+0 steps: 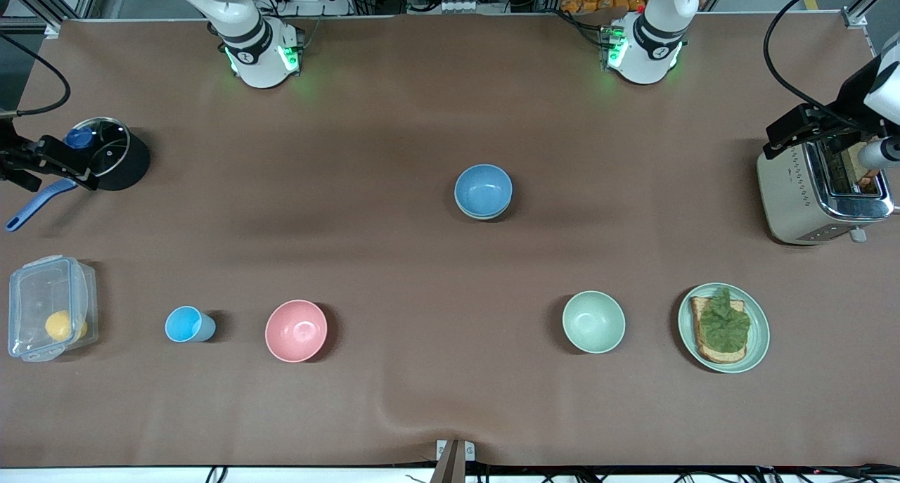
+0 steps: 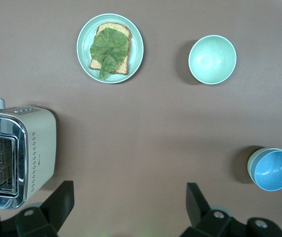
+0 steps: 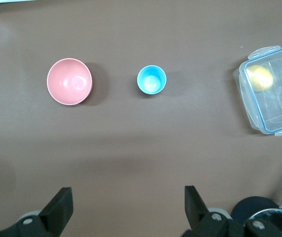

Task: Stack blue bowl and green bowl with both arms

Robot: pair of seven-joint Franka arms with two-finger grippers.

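Observation:
The blue bowl (image 1: 483, 190) sits nested inside the green bowl, of which only a pale sage rim (image 2: 251, 164) shows around it, near the table's middle toward the left arm's end. It also shows in the left wrist view (image 2: 274, 170). My left gripper (image 2: 128, 205) is open and empty, held high beside the toaster; in the front view it (image 1: 808, 128) is at the left arm's end of the table. My right gripper (image 3: 128, 207) is open and empty, held high by the black pot; in the front view it (image 1: 42, 158) is at the right arm's end.
A mintier green bowl (image 1: 593, 321) and a green plate (image 1: 759, 335) with toast and lettuce lie nearer the front camera. A pink bowl (image 1: 296, 330), a small blue cup (image 1: 186, 324), a clear lidded box (image 1: 49, 318), a black pot (image 1: 112, 152) and a toaster (image 1: 808, 195) are also on the table.

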